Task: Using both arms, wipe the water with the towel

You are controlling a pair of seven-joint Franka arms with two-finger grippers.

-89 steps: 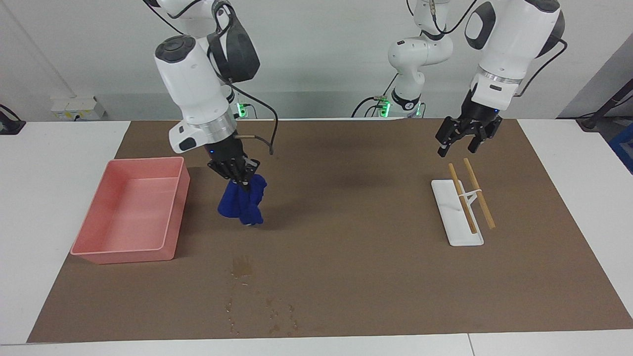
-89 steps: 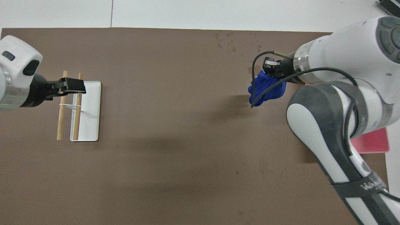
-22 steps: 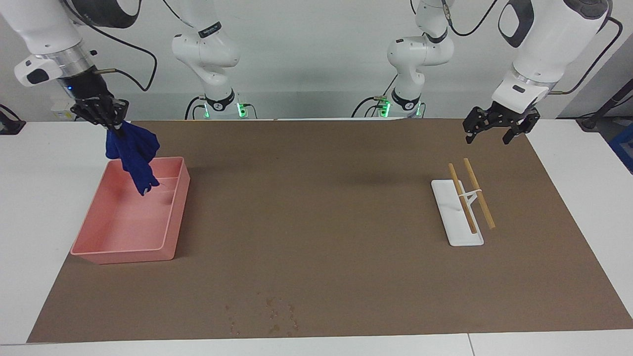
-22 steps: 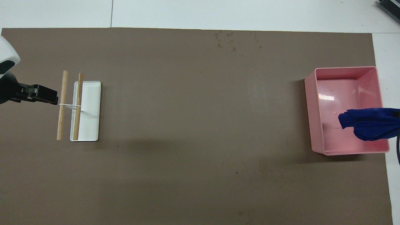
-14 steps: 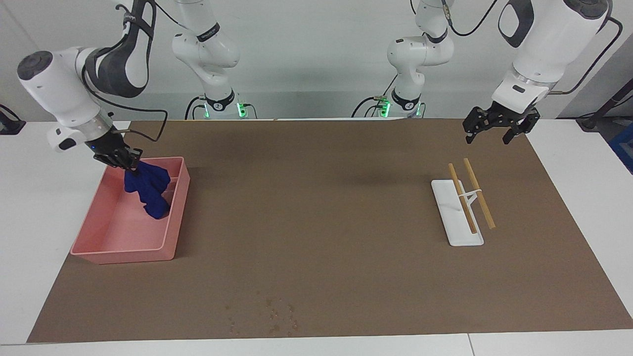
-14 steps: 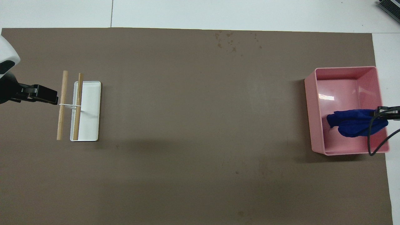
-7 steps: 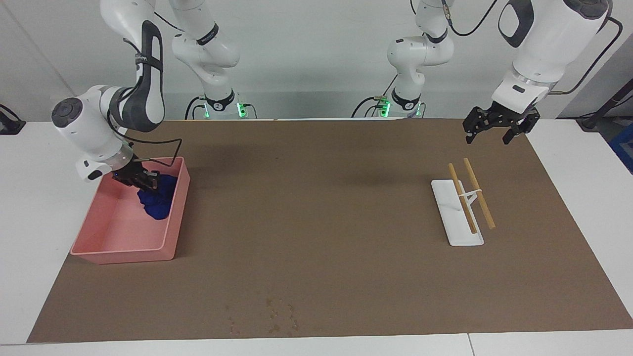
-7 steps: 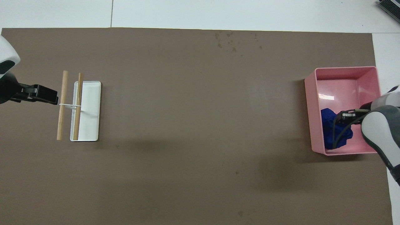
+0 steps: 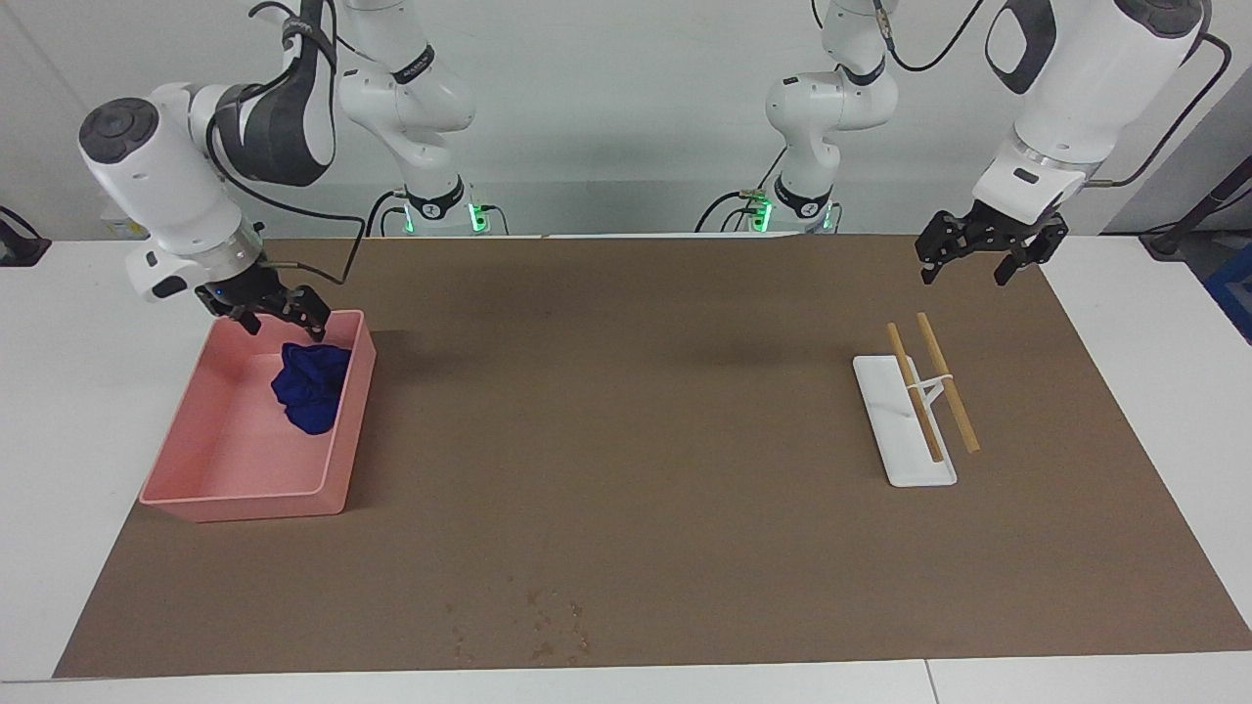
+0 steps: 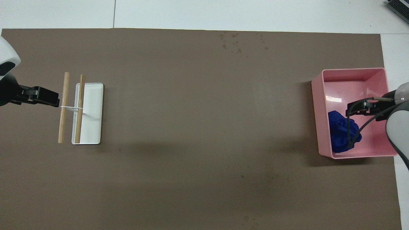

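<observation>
The blue towel (image 9: 311, 384) (image 10: 340, 134) lies crumpled inside the pink tray (image 9: 245, 504) (image 10: 316, 111), in the part nearer to the robots. My right gripper (image 9: 282, 321) (image 10: 364, 110) hangs just above it, open and empty, clear of the cloth. The water (image 9: 548, 626) (image 10: 235, 41) shows as scattered small droplets on the brown mat near the edge farthest from the robots. My left gripper (image 9: 963, 269) (image 10: 52, 96) waits open in the air over the mat at the left arm's end, close to the chopsticks.
A white rest (image 9: 905, 430) (image 10: 92, 111) carries two wooden chopsticks (image 9: 944, 381) (image 10: 64, 105) joined by a white band. A brown mat (image 9: 636, 440) covers most of the white table.
My right gripper has opened and let go of the towel, then risen out of the tray. The towel now lies loose in the tray. The left arm has moved a little.
</observation>
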